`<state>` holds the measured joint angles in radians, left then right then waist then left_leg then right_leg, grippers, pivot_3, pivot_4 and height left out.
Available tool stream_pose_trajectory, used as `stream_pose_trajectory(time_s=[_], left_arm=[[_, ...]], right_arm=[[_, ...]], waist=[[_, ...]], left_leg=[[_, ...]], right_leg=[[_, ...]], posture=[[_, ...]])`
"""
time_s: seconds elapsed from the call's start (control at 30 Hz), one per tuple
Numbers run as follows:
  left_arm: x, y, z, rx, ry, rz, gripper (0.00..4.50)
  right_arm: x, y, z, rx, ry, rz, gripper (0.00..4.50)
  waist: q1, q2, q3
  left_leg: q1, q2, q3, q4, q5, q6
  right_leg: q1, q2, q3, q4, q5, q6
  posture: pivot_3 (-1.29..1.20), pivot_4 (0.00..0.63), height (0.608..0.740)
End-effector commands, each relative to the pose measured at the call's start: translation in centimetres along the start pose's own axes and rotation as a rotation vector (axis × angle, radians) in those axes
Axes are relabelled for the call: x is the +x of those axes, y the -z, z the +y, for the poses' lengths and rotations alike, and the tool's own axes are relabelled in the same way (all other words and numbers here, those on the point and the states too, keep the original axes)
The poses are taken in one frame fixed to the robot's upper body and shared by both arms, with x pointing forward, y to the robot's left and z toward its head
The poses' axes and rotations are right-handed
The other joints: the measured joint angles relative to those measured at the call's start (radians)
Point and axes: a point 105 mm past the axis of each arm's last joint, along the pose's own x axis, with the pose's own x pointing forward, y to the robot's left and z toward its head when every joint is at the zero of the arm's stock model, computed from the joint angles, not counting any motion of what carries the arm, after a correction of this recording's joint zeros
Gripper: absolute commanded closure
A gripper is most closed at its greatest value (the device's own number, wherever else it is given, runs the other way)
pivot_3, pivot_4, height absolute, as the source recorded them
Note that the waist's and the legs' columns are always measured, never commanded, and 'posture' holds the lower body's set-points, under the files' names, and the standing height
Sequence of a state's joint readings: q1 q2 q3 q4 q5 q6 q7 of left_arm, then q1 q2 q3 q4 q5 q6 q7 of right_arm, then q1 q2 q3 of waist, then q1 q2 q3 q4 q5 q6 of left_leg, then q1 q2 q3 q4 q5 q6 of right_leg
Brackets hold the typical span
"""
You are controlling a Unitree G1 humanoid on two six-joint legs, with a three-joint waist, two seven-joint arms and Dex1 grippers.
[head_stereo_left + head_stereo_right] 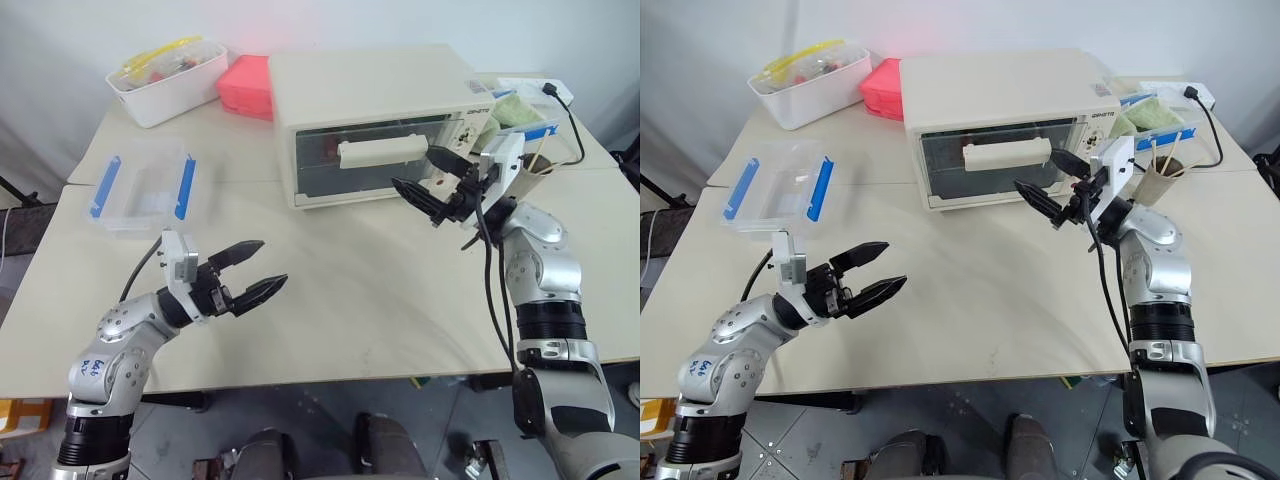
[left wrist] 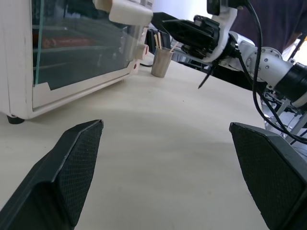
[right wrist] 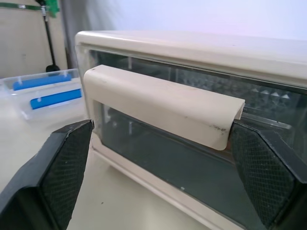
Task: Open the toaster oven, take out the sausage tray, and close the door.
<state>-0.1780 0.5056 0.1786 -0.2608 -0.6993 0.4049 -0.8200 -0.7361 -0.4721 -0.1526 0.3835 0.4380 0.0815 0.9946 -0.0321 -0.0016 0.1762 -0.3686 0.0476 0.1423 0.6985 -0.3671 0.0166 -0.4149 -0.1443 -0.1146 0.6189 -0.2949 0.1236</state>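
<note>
The cream-white toaster oven (image 1: 370, 85) stands at the back of the table with its glass door (image 1: 365, 165) partly open. The door's bar handle (image 1: 385, 152) runs across the upper glass. My right gripper (image 1: 412, 167) is open at the handle's right end, one fingertip right by it and the other in front of the handle. In the right wrist view the handle (image 3: 158, 105) lies between the spread fingers (image 3: 62, 172). Behind the glass something reddish (image 2: 64, 42) shows dimly; the sausage tray itself is hard to make out. My left gripper (image 1: 273, 262) is open over the table's front left, holding nothing.
A clear container with blue clips (image 1: 145, 190) sits left of the oven. A white bin (image 1: 165, 80) and a pink box (image 1: 248, 85) stand at the back left. A paper cup with sticks (image 1: 535, 170) and a black cable (image 1: 577, 135) are right of the oven.
</note>
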Motion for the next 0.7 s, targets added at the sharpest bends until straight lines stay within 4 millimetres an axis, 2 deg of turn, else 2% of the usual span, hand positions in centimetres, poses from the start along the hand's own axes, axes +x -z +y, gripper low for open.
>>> stream_pose_trajectory(time_s=[0.03, 0.13, 0.23, 0.33, 0.43, 0.57, 0.67, 0.7], left_arm=[[0.1, -1.5, 0.6, 0.032, -0.013, -0.048, 0.01], [0.1, -2.3, 1.2, 0.042, -0.014, -0.06, 0.01], [0.2, -2.9, 2.5, 0.082, -0.023, -0.056, 0.57], [1.0, -3.3, 4.4, 0.128, -0.06, -0.066, 1.48], [3.5, -4.1, 6.3, 0.153, -0.085, -0.111, 2.41], [6.0, -4.3, 7.5, 0.157, -0.099, -0.148, 3.57], [7.8, -3.8, 7.3, 0.165, -0.067, -0.143, 4.43], [8.3, -3.6, 7.1, 0.165, -0.054, -0.141, 4.49]], right_arm=[[-0.6, -0.1, 2.3, -0.102, -0.163, 0.033, 0.0], [-1.9, 1.2, 3.2, -0.168, -0.239, 0.107, 0.0], [-2.8, 2.2, 3.6, -0.239, -0.27, 0.148, 0.0], [-3.0, 2.7, 3.7, -0.295, -0.282, 0.153, 0.0], [-3.1, 3.4, 3.8, -0.347, -0.303, 0.173, 0.0], [-3.0, 3.6, 3.6, -0.357, -0.297, 0.167, 0.0], [-3.1, 3.7, 3.6, -0.362, -0.292, 0.167, 0.0], [-3.2, 3.7, 3.6, -0.364, -0.289, 0.166, 0.0]], waist=[[0.001, 0.0, 0.0], [-0.003, 0.0, 0.0], [-0.009, 0.0, 0.0], [-0.009, 0.0, 0.0], [0.0, -0.001, 0.001], [-0.001, -0.001, 0.001], [0.001, -0.001, 0.001], [0.001, -0.001, 0.001]], left_leg=[[0.0, 0.0, 0.0, 0.0, 0.0, 0.0], [0.0, 0.0, 0.001, 0.0, 0.0, 0.0], [0.001, 0.001, 0.002, 0.0, 0.0, -0.001], [0.001, 0.001, 0.002, 0.0, 0.001, -0.001], [0.001, 0.0, 0.002, 0.0, 0.001, -0.001], [0.001, 0.0, 0.002, 0.0, 0.001, -0.001], [0.0, 0.0, 0.001, 0.0, 0.001, -0.001], [0.0, 0.0, 0.001, 0.0, 0.001, -0.001]], right_leg=[[0.0, 0.0, 0.0, 0.0, 0.0, 0.0], [0.0, 0.0, 0.001, 0.0, 0.0, 0.0], [0.0, 0.001, 0.002, 0.0, 0.0, 0.0], [0.0, 0.001, 0.002, 0.0, 0.0, 0.0], [0.0, 0.002, 0.001, 0.0, 0.0, 0.0], [0.0, 0.002, 0.001, 0.0, 0.0, 0.0], [0.0, 0.003, 0.001, 0.0, 0.0, 0.0], [0.0, 0.003, 0.001, 0.0, 0.0, 0.0]], posture=[[0.0, 0.15, 0.74], [0.0, 0.15, 0.74], [0.0, 0.15, 0.74], [0.0, 0.15, 0.74], [0.0, 0.15, 0.74], [0.0, 0.15, 0.74], [0.0, 0.15, 0.74], [0.0, 0.15, 0.74]])
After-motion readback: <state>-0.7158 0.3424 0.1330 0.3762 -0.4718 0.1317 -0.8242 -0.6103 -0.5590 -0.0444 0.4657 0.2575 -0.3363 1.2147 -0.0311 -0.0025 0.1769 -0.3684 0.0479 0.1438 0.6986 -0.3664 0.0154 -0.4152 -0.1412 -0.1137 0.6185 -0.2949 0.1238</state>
